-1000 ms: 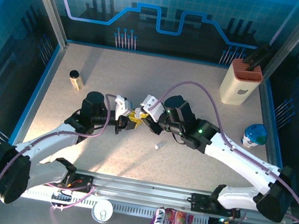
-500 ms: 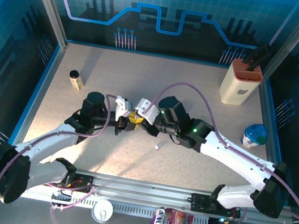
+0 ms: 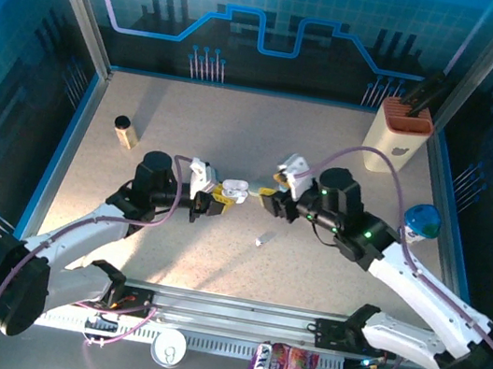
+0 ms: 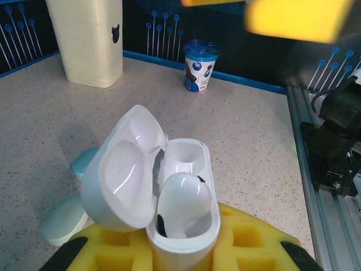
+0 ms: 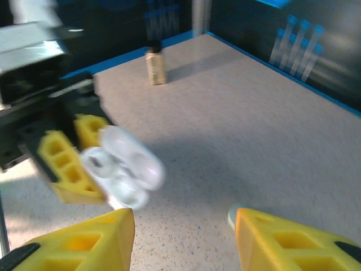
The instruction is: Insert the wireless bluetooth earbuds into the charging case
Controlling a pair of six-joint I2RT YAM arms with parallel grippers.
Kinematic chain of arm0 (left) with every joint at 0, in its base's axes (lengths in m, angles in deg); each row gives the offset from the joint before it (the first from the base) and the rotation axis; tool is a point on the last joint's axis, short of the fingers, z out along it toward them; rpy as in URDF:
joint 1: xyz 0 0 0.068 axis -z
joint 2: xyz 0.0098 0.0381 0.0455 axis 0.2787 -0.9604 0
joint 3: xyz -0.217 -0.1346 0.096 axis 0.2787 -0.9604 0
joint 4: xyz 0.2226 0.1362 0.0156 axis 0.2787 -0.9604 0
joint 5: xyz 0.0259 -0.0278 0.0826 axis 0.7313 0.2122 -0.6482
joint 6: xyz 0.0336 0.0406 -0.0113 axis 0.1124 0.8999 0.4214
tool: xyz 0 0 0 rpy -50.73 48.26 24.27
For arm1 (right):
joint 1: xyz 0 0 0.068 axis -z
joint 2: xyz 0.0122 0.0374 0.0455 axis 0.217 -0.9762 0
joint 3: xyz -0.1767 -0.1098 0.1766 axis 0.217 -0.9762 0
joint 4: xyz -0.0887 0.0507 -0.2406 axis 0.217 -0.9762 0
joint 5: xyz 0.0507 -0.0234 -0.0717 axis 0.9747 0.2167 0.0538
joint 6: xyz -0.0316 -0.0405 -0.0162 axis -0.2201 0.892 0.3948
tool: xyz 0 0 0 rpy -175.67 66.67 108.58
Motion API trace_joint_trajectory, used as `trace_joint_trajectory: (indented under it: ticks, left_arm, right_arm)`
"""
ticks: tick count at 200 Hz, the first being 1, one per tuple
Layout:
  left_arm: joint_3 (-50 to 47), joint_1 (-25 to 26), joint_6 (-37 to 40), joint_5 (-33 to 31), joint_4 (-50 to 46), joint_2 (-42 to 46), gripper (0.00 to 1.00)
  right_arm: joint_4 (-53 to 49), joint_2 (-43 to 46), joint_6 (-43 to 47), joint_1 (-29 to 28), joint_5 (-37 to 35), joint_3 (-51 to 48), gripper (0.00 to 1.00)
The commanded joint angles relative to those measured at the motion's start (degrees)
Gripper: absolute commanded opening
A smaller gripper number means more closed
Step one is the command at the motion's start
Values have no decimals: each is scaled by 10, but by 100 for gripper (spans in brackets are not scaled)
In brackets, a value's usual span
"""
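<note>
White charging case (image 4: 169,192) grasped by left pincer (image 3: 218,197), earbud (image 4: 183,200) seated inside, right pincer (image 5: 183,220) released nearby.

top light: warm and bright on table (image 3: 237,126), brightest patch near the near edge; blue glow on walls (image 3: 274,19)
shadows: soft, dark, on table under the robot
left wrist: sharp; glare spots on charging case (image 4: 130,169) lid; yellow blob (image 4: 293,17) at top out of focus
right wrist: motion blur throughout; case smeared
</note>
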Motion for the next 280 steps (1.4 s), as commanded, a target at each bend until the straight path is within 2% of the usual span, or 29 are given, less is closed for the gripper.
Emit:
trace_joint_trajectory:
  ticks: [1, 21, 47, 108, 155, 218, 280]
  left_arm:
    - [10, 3, 19, -3, 7, 16, 0]
    - [5, 3, 18, -7, 19, 16, 0]
    - [-10, 3, -2, 0, 72, 15, 0]
    - [-31, -6, -36, -31, 103, 28, 0]
    - [-39, -8, -36, -43, 91, 47, 0]
    - [-45, -9, -37, -57, 91, 58, 0]
    - [-46, -9, -39, -58, 99, 57, 0]
  right_arm:
    - [-13, 9, -143, 57, 28, -44, 50]
    - [-73, -27, -178, 99, 70, -53, 51]
    - [-135, -115, -171, 105, 93, -39, 51]
    - [-156, -299, -152, 71, 144, 31, 51]
    - [-154, -393, -140, 39, 169, 69, 49]
    - [-152, -410, -150, 15, 179, 47, 49]
    - [-155, -343, -205, -19, 158, -4, 42]
